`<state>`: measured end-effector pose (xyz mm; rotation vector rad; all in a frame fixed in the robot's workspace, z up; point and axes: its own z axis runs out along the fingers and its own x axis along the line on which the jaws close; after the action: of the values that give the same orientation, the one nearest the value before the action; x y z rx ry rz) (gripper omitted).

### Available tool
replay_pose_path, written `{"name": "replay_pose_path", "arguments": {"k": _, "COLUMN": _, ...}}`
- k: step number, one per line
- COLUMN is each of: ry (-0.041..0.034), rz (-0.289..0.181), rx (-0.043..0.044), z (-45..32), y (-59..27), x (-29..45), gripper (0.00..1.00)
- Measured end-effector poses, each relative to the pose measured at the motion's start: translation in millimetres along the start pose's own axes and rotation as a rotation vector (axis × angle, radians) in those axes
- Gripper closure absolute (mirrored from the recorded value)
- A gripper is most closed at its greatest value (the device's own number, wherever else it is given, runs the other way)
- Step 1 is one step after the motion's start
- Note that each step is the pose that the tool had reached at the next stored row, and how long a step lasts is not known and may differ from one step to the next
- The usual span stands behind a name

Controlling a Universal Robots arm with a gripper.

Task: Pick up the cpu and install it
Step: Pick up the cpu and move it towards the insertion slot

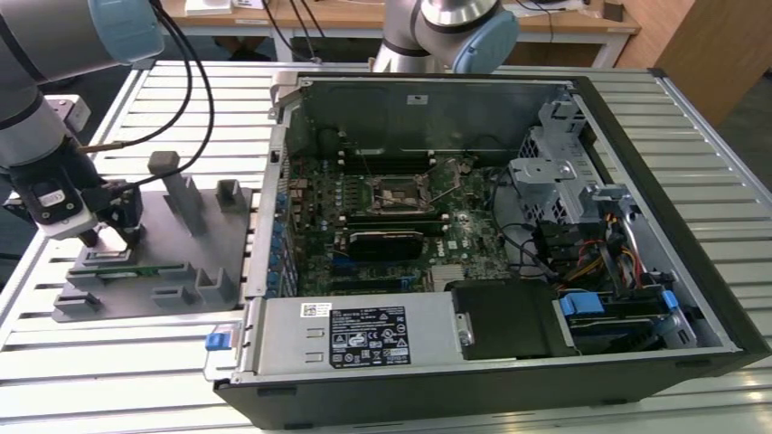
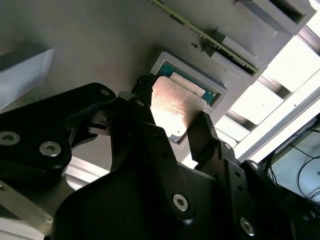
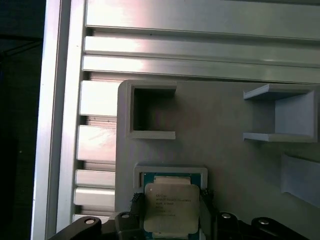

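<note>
Exterior view's left shows you the black two-fingered gripper lowered onto the flat grey plastic fixture plate. In the first wrist view its fingers press opposite edges of the cpu, a small square silver-topped chip. It looks clamped in the plate's pale-rimmed nest, which keeps it square. On the plate's right stands the open black computer case.
</note>
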<state>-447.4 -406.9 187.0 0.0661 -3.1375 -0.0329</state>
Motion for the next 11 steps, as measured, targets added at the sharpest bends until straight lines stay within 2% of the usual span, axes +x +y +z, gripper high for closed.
{"name": "replay_pose_path", "arguments": {"k": 11, "ry": 0.0000, "rz": 0.000, "rx": -0.0001, "z": -25.1, "y": 0.5, "x": 0.0, "gripper": 0.47}}
